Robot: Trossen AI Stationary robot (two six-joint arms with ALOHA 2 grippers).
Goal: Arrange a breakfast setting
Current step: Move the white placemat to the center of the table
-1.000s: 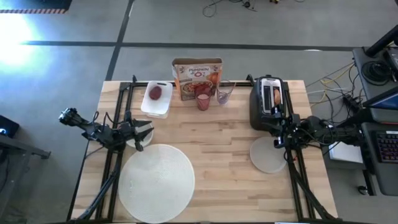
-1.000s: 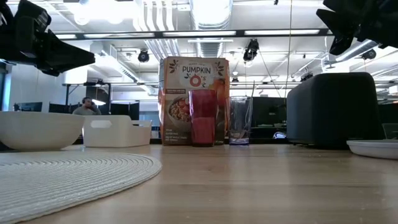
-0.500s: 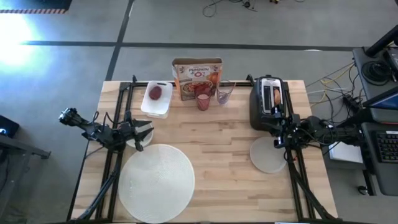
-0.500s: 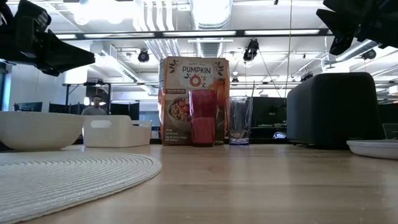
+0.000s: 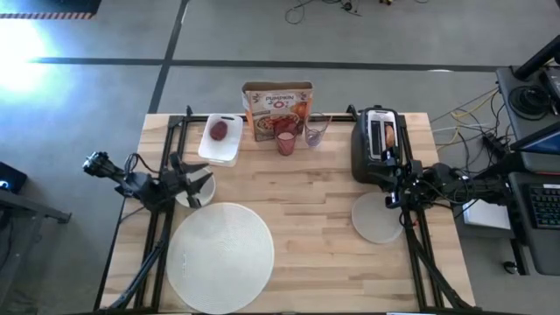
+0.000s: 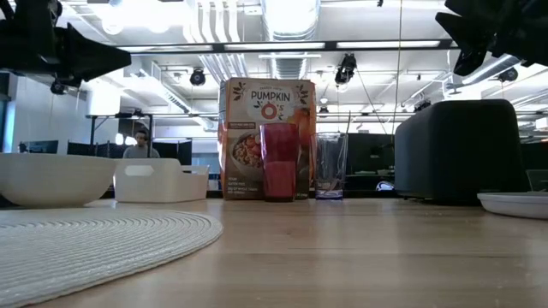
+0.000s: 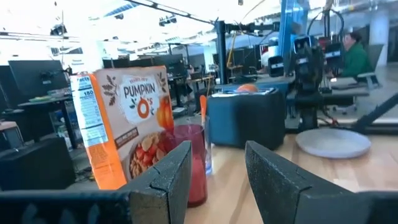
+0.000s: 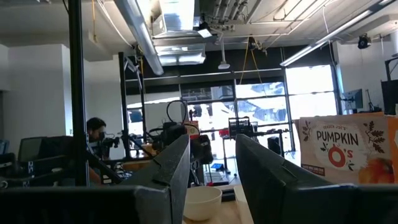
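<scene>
A pale wooden desk [image 5: 306, 201] stands on a grey concrete floor, with an open office of ceiling ducts and monitors behind it in the low view.

On the desk's near left lies the big round white placemat [image 5: 220, 256], its ribbed surface bare. Just beyond its far left rim sits the small white bowl [image 5: 194, 189], partly covered by the left end effector [image 5: 189, 182] hovering above it. Its fingers are spread apart with nothing between them, as the left wrist view shows.

The small pale round plate [image 5: 376, 219] lies on the right side, just in front of a black toaster [image 5: 377, 144], from whose slot the browned bread ring [image 5: 388, 135] pokes up. The right end effector [image 5: 395, 194] hangs over the far right edge of that plate, its fingers parted and empty in the right wrist view.

Along the far edge, the dark-red fruit [image 5: 219, 131] rests in a white rectangular tray [image 5: 220, 149]. To its right stands a cereal box [image 5: 277, 109], with the pink cup [image 5: 285, 143] in front of it and a clear stemless glass [image 5: 315, 134] beside the cup. A thin object rises from the glass; whether it is the spoon I cannot tell.

A person [image 6: 140, 147] sits far off in the room behind the tray.
</scene>
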